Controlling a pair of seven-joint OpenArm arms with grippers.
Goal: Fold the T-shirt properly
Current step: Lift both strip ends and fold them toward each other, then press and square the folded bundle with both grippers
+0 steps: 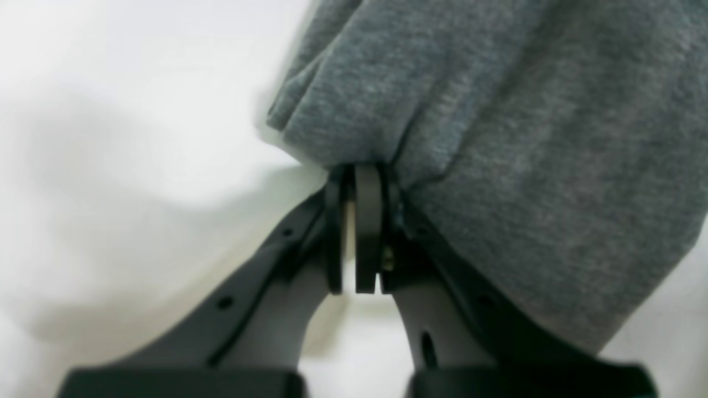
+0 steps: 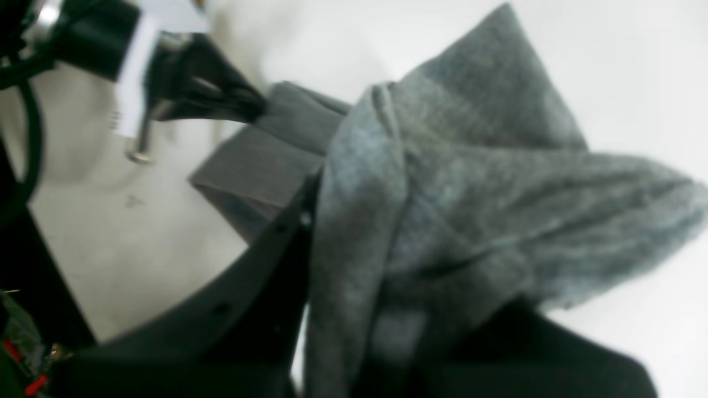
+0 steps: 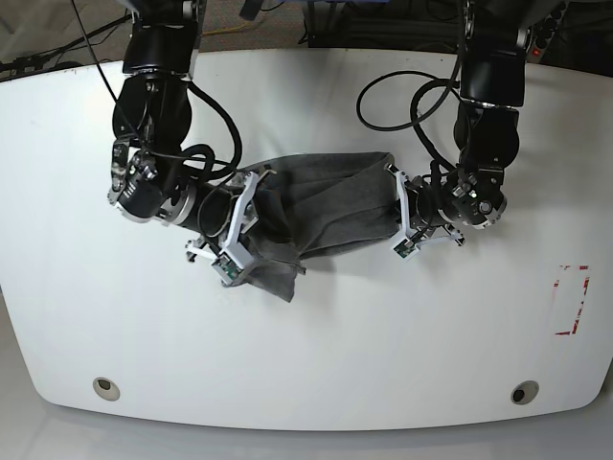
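T-shirt (image 3: 321,213) bunched and stretched between both arms over the middle of the white desk (image 3: 402,355), closer to the far edge than the near one. Left gripper (image 1: 362,177): jaws pressed together, pinching a gathered fold of the grey cloth at its edge. Right gripper (image 3: 257,196): cloth draped over it in the wrist view, tips hidden, can't tell if jaws are spread or closed. A loose corner of the shirt hangs down toward the near edge below the right gripper.
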